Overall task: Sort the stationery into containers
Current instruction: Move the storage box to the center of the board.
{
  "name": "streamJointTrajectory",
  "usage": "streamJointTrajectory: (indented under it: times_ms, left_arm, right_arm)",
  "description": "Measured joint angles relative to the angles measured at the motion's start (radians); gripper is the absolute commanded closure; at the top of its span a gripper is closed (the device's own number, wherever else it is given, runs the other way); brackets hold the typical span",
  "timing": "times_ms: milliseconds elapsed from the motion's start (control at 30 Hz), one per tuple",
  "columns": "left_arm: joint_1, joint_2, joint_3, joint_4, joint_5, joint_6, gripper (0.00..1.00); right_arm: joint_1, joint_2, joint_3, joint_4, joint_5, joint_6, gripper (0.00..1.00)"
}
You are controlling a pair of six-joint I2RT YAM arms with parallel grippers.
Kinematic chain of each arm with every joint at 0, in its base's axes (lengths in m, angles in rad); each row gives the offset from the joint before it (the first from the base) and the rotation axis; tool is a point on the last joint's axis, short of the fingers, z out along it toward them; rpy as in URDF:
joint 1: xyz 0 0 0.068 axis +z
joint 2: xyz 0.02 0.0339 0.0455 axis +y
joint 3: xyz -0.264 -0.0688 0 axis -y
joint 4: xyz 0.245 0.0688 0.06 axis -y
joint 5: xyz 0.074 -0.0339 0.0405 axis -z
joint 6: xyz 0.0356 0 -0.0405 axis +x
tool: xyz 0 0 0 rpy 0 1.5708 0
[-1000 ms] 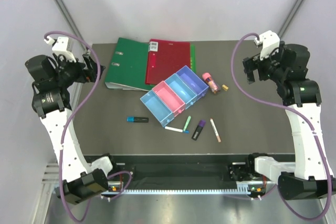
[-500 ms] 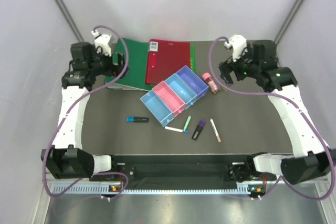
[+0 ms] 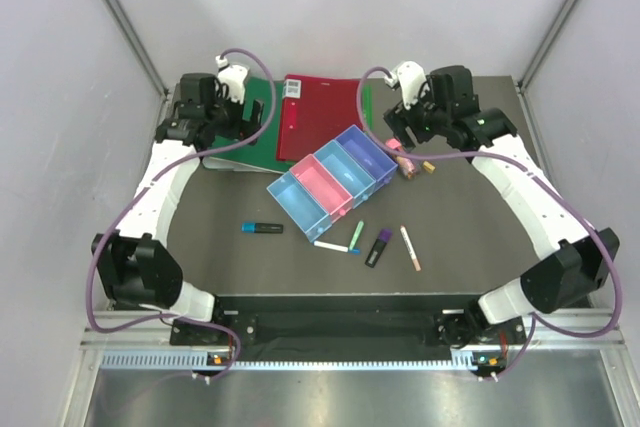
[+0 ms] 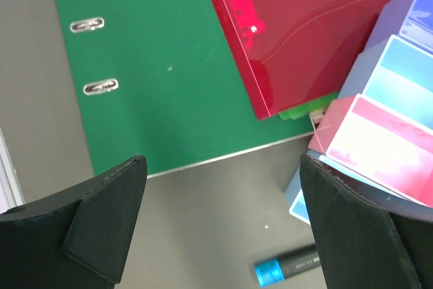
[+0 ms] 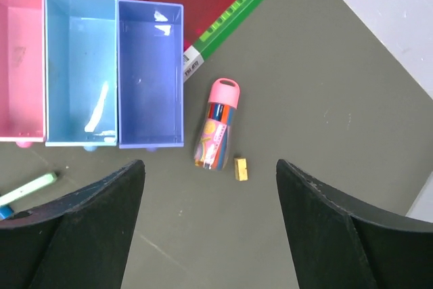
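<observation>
Dark table [image 3: 200,247]: pens [image 3: 411,248] loose nearest, empty bins [image 3: 345,209] behind. Bottle [image 5: 216,124] lies just beside the purple bin; probably light, stiff and prone to rolling, so pinch mid-barrel. Right gripper [image 5: 208,167] above it, spread wide. Left gripper [image 4: 223,164] likewise, empty.

Entries we log as incomplete:
- blue-black highlighter [image 4: 284,270], left wrist view: black end hidden behind the left gripper [image 4: 220,164].
- containers [image 4: 379,133], same view: run off the right edge.
- green marker [image 5: 28,188], right wrist view: cut by the left edge.
- pink-capped bottle [image 3: 406,163], top view: cap end partly under the right arm [image 3: 440,107].
- tan block [image 3: 428,167]: too small for us to identify.
</observation>
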Motion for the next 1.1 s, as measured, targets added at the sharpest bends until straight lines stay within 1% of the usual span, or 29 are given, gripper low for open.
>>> streamJointTrajectory:
  times_ms: [100, 167, 233, 333, 400, 633, 800, 900, 933, 1033, 1100]
  left_arm:
    - [-0.015, 0.016, 0.01, 0.012, -0.032, 0.0, 0.01]
    - [-0.014, 0.016, 0.01, 0.013, -0.055, -0.002, 0.01]
    - [-0.013, 0.011, 0.01, 0.017, -0.081, -0.003, 0.01]
    - [-0.012, -0.017, 0.003, 0.018, -0.107, -0.006, 0.01]
    - [-0.012, -0.063, -0.012, 0.013, -0.114, -0.008, 0.01]
    - [-0.012, -0.23, -0.045, -0.02, -0.116, 0.001, 0.01]
    - [-0.012, -0.273, -0.045, -0.058, -0.117, 0.014, 0.01]
    - [-0.012, -0.276, -0.045, -0.076, -0.117, 0.022, 0.01]
    - [-0.012, -0.276, -0.045, -0.08, -0.117, 0.025, 0.01]
    - [-0.012, -0.276, -0.045, -0.095, -0.117, 0.033, 0.01]
    - [-0.012, -0.276, -0.045, -0.102, -0.117, 0.04, 0.01]
  right_arm:
    - [0.014, 0.017, 0.01, 0.02, 0.006, 0.005, 0.26]
    - [0.041, 0.033, 0.01, 0.027, 0.009, 0.003, 0.31]
    - [0.075, 0.06, 0.01, 0.036, 0.008, 0.002, 0.32]
    - [0.116, 0.118, 0.01, 0.051, 0.003, 0.002, 0.32]
    - [0.129, 0.162, 0.01, 0.06, 0.0, 0.001, 0.33]
    - [0.133, 0.301, 0.011, 0.089, -0.013, -0.006, 0.32]
    - [0.133, 0.392, 0.044, 0.103, -0.045, 0.003, 0.3]
    - [0.133, 0.415, 0.049, 0.116, -0.06, 0.011, 0.3]
    - [0.133, 0.422, 0.049, 0.119, -0.065, 0.013, 0.31]
    - [0.133, 0.439, 0.05, 0.122, -0.075, 0.014, 0.39]
    - [0.133, 0.455, 0.05, 0.124, -0.08, 0.018, 0.45]
